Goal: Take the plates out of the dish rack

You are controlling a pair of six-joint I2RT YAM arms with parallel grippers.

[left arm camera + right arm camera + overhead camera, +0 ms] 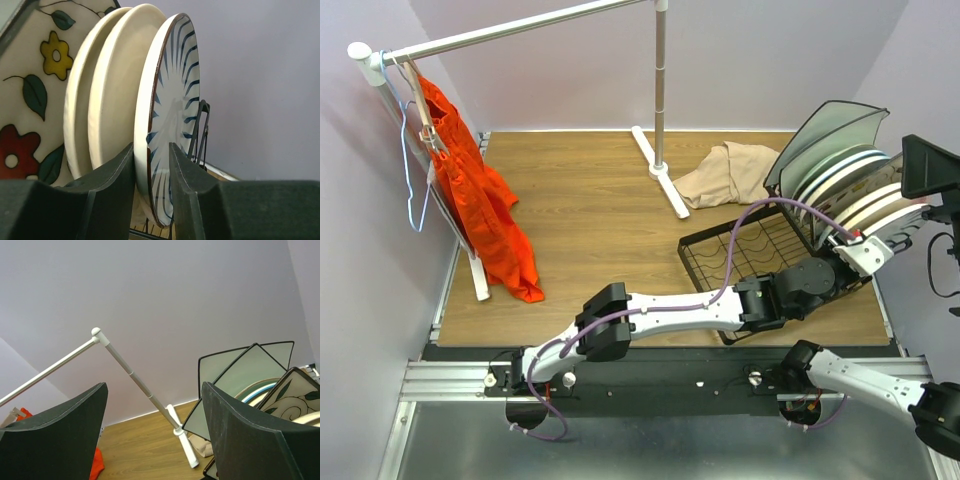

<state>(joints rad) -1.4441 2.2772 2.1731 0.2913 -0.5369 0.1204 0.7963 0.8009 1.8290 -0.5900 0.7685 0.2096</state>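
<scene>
left wrist view: left gripper (pixel 151 150) part open around the lower rim of the striped plate (pixel 175 90), one finger on each side.
right gripper (pixel 154 390): jaws spread wide, holding nothing, touching nothing.
plates at the left wrist: four, standing on edge: one striped plate, two plain white plates (pixel 110 95), one floral plate (pixel 30 100).
dish rack (pixel 765 250): one, on the right of the table (pixel 580 200), with the plates in its upright far section.
plate total from above: cannot tell, they overlap.
other things: one clothes rail (pixel 661 80), one orange garment (pixel 470 190), one beige cloth (pixel 725 172).
</scene>
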